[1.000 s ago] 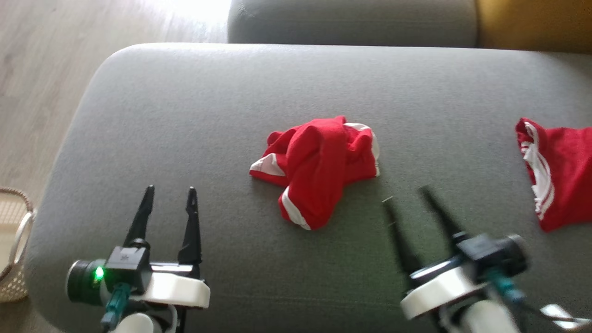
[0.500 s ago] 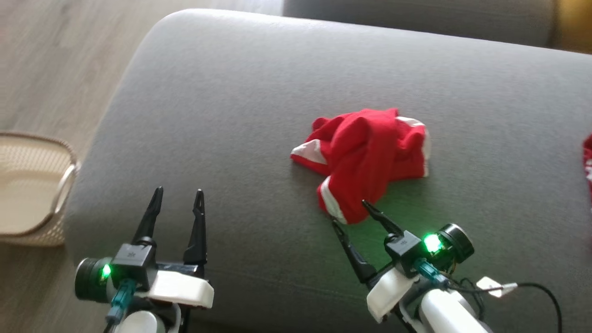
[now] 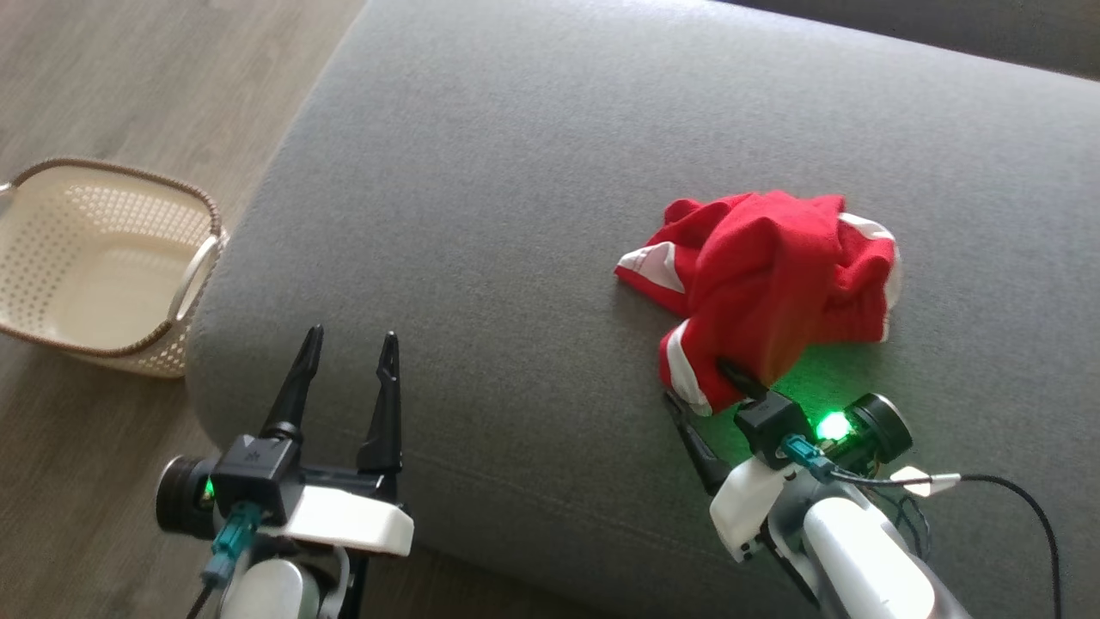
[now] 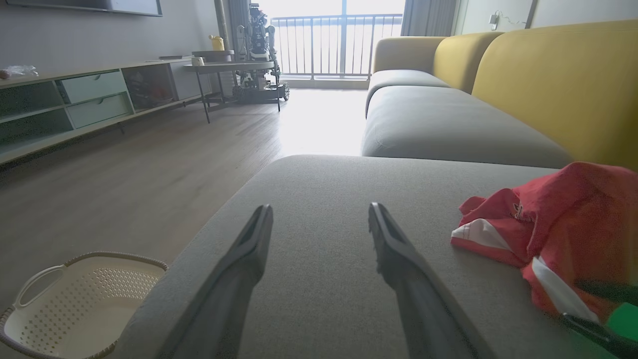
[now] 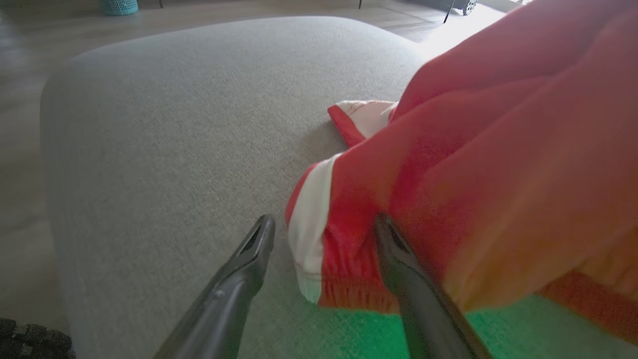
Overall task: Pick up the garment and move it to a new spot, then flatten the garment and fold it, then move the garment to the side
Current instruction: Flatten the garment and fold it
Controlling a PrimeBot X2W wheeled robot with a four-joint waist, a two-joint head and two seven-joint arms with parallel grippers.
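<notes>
the red garment (image 3: 773,284) lies crumpled on the grey cushion (image 3: 516,172), right of its middle. the right gripper (image 3: 698,383), fingers spread, straddles its near white-banded hem, one finger seemingly touching cloth. the left gripper (image 3: 353,335), also spread, hovers over the cushion's near-left edge.

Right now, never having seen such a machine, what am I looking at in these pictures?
A two-armed robot works at a grey sofa cushion. One picture comes from a camera on its head, looking down. The other two come from cameras on its wrists, each looking along that arm's two dark fingers. A crumpled red garment with white trim lies on the cushion, and a pale basket stands on the floor beside it. The left gripper hangs open over bare cushion. The right gripper is open too, with the garment's near hem between its fingers. Nothing is held yet.
</notes>
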